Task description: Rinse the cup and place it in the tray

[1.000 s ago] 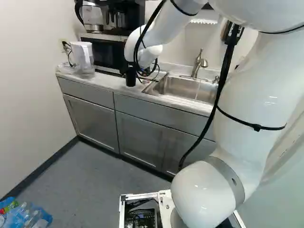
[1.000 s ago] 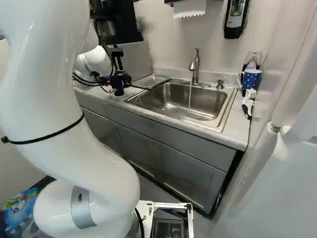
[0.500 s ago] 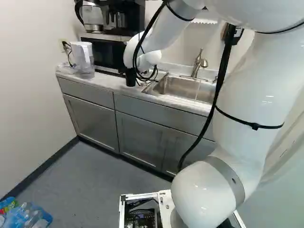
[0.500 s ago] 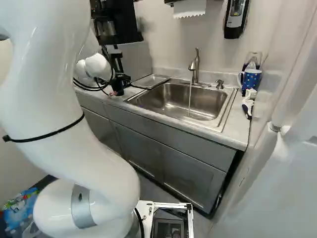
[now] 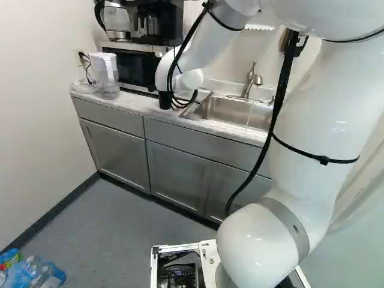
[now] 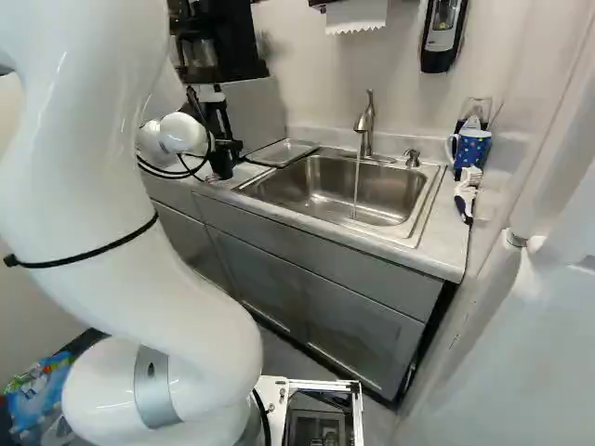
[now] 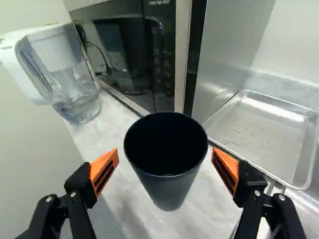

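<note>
The arm (image 5: 318,132) is smooth, glossy white, built of thick rounded tubes and bulging joints. A matte grey band (image 5: 287,222) circles the big lower joint, with a small dark oval mark (image 6: 151,370) on it. A thick black cable (image 5: 266,147) runs outside the shell, a black strap (image 5: 312,156) with a stubby end wraps the tube, and thin black cables (image 6: 191,171) loop by the wrist. The base has a white frame (image 6: 321,384). The tool (image 6: 219,130) is black, with slotted, wedge-shaped orange pads (image 7: 102,163) and round silvery screws (image 7: 73,194).
</note>
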Controlling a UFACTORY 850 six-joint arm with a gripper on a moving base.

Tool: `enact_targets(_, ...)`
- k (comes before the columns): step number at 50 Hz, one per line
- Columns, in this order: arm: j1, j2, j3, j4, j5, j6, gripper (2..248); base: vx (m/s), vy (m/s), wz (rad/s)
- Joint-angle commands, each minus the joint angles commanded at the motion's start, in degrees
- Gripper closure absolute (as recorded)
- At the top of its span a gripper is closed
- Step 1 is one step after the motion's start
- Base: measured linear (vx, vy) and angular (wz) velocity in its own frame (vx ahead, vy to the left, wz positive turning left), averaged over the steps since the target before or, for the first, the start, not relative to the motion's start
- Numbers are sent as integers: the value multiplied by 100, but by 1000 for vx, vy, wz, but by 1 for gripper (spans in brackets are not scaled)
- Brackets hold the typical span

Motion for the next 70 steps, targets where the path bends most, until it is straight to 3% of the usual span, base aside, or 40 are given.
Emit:
enact_targets(19,28,141,149,0,727,0,3,0,0,0)
enact_targets(70,28,-87,237,0,727,0,3,0,0,0)
